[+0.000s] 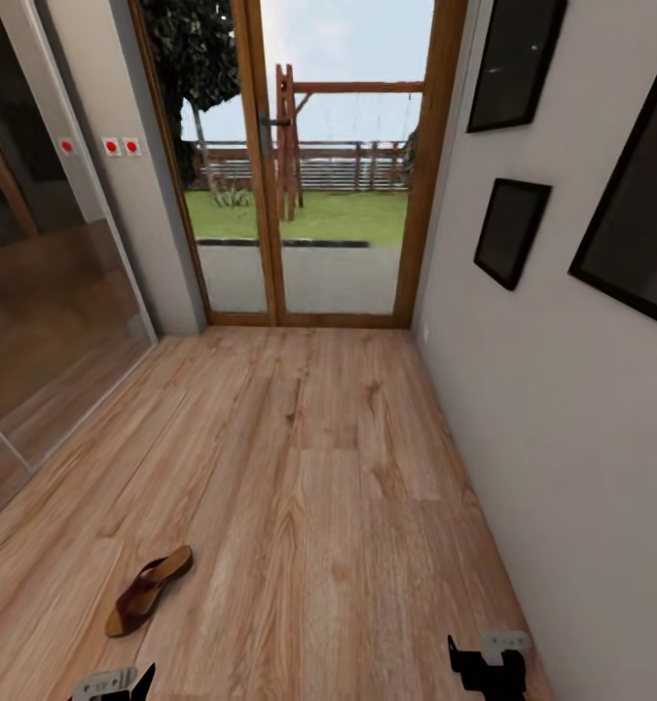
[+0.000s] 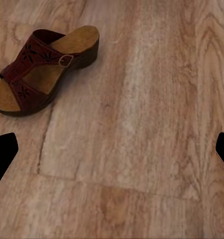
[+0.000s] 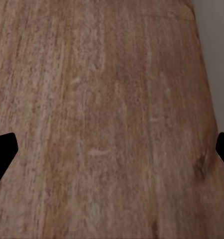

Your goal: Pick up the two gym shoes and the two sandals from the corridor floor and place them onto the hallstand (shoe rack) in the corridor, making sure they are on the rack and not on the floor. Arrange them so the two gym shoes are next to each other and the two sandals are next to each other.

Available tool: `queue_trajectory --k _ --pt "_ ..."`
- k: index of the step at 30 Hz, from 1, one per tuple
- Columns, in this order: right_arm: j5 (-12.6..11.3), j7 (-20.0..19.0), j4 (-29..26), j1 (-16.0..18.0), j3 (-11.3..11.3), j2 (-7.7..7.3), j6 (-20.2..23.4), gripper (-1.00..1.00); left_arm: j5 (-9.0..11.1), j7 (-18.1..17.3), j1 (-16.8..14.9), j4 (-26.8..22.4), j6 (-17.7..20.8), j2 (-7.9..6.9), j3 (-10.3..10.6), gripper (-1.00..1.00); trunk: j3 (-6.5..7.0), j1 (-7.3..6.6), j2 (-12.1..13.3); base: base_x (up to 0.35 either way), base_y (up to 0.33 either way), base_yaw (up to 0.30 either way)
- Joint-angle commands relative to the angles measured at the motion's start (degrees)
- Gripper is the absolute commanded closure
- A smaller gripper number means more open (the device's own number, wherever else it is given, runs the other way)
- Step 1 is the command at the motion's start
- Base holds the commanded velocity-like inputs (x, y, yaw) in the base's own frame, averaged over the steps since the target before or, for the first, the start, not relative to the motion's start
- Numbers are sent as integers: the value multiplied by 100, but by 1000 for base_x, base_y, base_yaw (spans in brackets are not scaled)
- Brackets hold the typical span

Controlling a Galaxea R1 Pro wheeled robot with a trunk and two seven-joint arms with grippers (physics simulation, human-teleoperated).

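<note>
Head view: sandal (image 1: 149,591) on floor (image 1: 318,467) at 7 o'clock, just ahead of left tool (image 1: 114,682). Right tool (image 1: 489,662) at 5 o'clock, near wall (image 1: 562,438). Both tools spread, empty.

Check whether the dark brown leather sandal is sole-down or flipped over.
Sole-down. The dark brown leather sandal shows its tan insole and buckled strap facing up, lying flat on the wood-plank floor.

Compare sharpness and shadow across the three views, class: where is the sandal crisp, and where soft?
Left wrist view: sandal crisp, buckle and cut-outs legible, faint shadow under it on the floor. Head view: same sandal small and soft, straight walls bowing at the edges. Right wrist view: floor grain smeared.
</note>
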State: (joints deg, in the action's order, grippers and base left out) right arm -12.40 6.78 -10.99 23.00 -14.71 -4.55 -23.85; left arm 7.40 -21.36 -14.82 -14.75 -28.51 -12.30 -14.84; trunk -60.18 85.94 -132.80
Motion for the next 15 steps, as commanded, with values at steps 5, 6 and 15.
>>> queue_trajectory --k 5,6,15 --pt "-43 25 1 3 -50 -2 -14 -100 60 -56 -4 7 4 -1 -10 -100 -5 2 -2 329 -56 0" --pt "-43 25 1 3 -50 -2 -14 -100 60 -57 -4 7 4 -1 -10 -100 -5 2 -2 308 -116 0" --pt "-43 25 2 3 -50 -2 -14 -100 60 -60 -4 7 4 -1 -10 -100 -5 2 -2 301 -123 0"
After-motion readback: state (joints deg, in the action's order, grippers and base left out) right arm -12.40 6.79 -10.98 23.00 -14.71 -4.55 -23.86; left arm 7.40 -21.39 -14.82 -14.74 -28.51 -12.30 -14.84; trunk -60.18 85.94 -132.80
